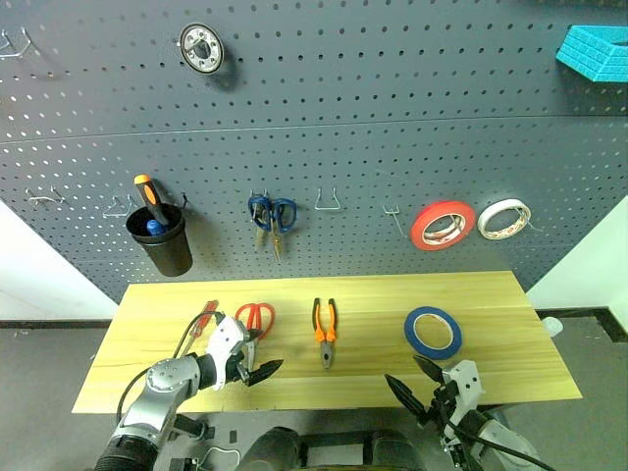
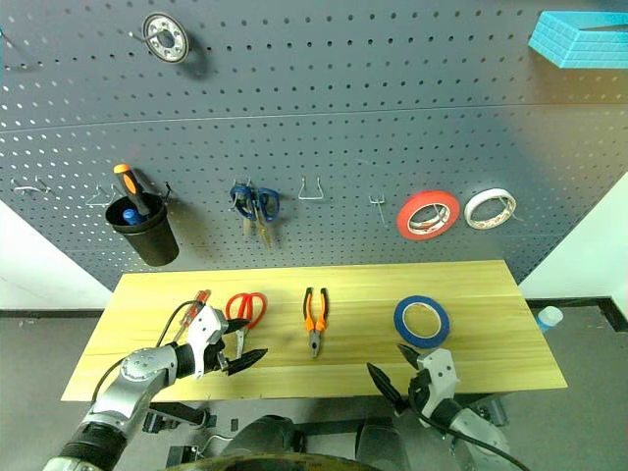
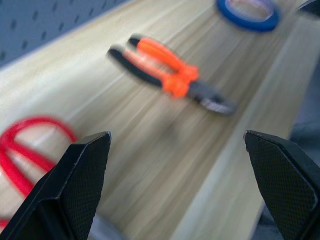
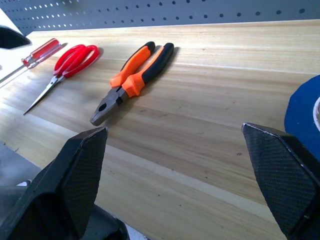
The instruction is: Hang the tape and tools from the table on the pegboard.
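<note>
On the light wood table [image 1: 392, 294] lie, from left to right, a slim red-handled screwdriver [image 1: 204, 316], red-handled scissors [image 1: 255, 319], orange-and-black pliers [image 1: 325, 331] and the blue roll of tape [image 1: 433, 332]. The dark grey pegboard [image 1: 343, 128] rises behind the table. My left gripper [image 1: 260, 358] hovers open over the front edge, just in front of the scissors, with nothing between its fingers. My right gripper [image 1: 412, 385] is open and empty at the front edge, just short of the tape. The right wrist view takes in the pliers [image 4: 132, 80], the scissors [image 4: 75, 59] and the tape's edge [image 4: 300, 112].
On the pegboard hang a black cup [image 1: 162, 245] with an orange-and-black screwdriver, blue-handled scissors [image 1: 271, 214], a red-orange roll [image 1: 442, 225] and a white roll [image 1: 504, 218]. Bare wire hooks [image 1: 328, 202] sit between them. A metal disc [image 1: 201, 47] and a teal block [image 1: 597, 51] are higher up.
</note>
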Action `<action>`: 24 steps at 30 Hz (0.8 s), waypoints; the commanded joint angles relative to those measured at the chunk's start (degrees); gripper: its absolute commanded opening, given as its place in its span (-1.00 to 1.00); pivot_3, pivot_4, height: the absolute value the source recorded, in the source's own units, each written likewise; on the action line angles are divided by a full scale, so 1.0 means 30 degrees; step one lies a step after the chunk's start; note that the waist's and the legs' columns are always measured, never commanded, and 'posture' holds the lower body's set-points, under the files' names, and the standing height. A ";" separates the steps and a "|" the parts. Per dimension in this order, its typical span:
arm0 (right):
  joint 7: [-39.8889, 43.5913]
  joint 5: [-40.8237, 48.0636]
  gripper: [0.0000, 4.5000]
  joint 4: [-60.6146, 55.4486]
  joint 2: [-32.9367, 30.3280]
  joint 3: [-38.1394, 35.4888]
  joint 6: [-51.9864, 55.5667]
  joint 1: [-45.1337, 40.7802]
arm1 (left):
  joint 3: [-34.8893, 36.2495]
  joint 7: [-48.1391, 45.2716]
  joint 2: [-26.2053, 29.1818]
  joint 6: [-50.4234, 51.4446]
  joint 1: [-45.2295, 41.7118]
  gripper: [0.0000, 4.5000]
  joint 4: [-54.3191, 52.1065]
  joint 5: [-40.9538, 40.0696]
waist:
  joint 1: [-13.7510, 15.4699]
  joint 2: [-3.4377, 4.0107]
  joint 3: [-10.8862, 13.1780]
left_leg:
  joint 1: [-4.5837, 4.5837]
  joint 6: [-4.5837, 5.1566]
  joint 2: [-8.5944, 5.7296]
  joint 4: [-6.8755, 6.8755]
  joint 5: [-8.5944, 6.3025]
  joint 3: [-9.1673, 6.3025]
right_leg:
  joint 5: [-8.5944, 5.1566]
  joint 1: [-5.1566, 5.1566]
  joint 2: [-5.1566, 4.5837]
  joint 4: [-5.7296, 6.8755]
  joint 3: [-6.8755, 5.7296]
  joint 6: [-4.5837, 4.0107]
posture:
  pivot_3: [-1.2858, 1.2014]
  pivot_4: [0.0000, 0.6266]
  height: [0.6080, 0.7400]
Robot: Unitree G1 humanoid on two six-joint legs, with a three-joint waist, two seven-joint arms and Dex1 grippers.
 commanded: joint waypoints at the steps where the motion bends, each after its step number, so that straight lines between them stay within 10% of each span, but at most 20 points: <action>1: 0.0034 0.0245 1.00 -0.0246 0.0107 -0.0130 -0.0296 0.0003 | 0.0310 -0.0079 -0.0397 -0.2385 -0.1077 0.97 0.2815 0.0502 | -0.0004 -0.0012 -0.0006 | 0.0000 0.0000 -0.0001 0.0000 0.0000 -0.0001 | 0.0001 0.0001 -0.0001 -0.0003 0.0000 0.0001 | 0.08 -0.93 0.80; 18: -0.0882 0.0061 1.00 -0.0255 0.0453 -0.0670 -0.1456 0.0162 | 0.1456 -0.1224 -0.0922 -0.8522 -0.2887 0.97 0.9714 0.0604 | -0.0003 -0.0073 -0.0051 | 0.0000 0.0003 0.0000 0.0000 -0.0001 -0.0003 | 0.0002 -0.0012 0.0002 0.0002 0.0002 0.0001 | 0.07 -0.89 0.80; 24: -0.5964 -0.1920 1.00 -0.8166 0.1716 0.0996 0.3703 0.0302 | 0.1969 -0.1962 -0.0771 -0.7609 -0.2908 0.97 0.6101 -0.0395 | -0.0108 -0.0076 -0.0047 | -0.0106 -0.0011 0.0004 0.0011 0.0006 0.0004 | 0.0010 -0.0100 0.0018 0.0084 0.0070 -0.0010 | 0.07 -0.86 0.80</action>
